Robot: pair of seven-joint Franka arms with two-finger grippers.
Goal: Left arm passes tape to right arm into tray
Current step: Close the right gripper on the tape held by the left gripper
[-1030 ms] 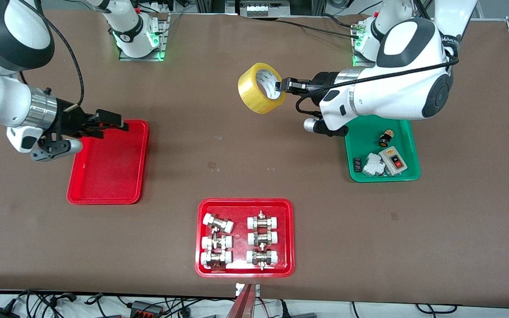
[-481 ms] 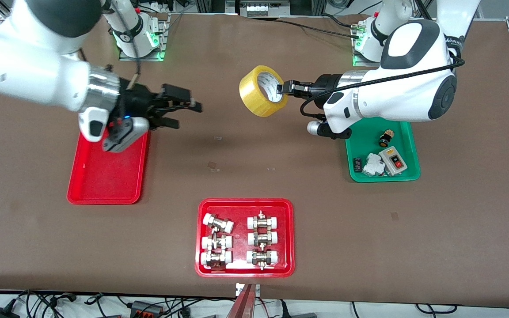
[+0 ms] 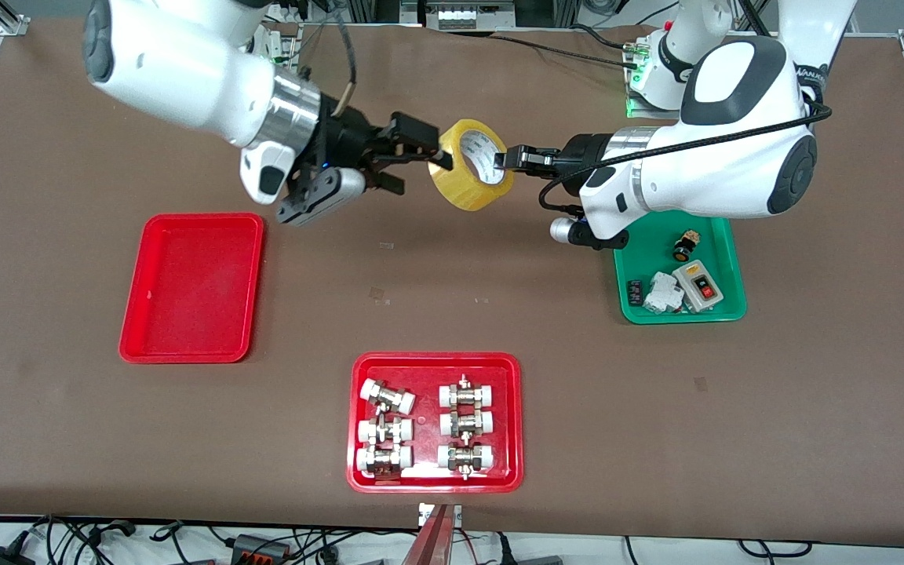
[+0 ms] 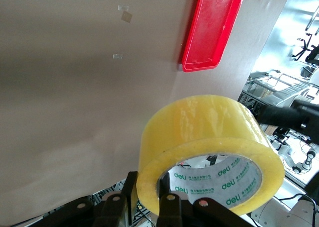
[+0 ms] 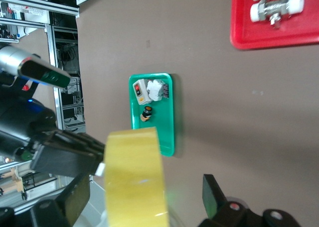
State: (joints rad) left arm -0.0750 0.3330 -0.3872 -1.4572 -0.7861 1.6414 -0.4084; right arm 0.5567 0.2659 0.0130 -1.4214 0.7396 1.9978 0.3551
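Upper centre of the front view, the left gripper (image 3: 508, 160) pinches the tape (image 3: 471, 165) by its rim, aloft over bare table. Beside it, the right gripper (image 3: 419, 161) spreads wide around the roll's edge. At lower left, the tray (image 3: 191, 289) lies bare.

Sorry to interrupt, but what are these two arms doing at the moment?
It is a mid-air handover. The left gripper is shut on the rim of the tape, held above the table. The right gripper, jaws open, straddles the roll's other edge without gripping it. The plain red tray, where the tape should go, holds nothing yet.
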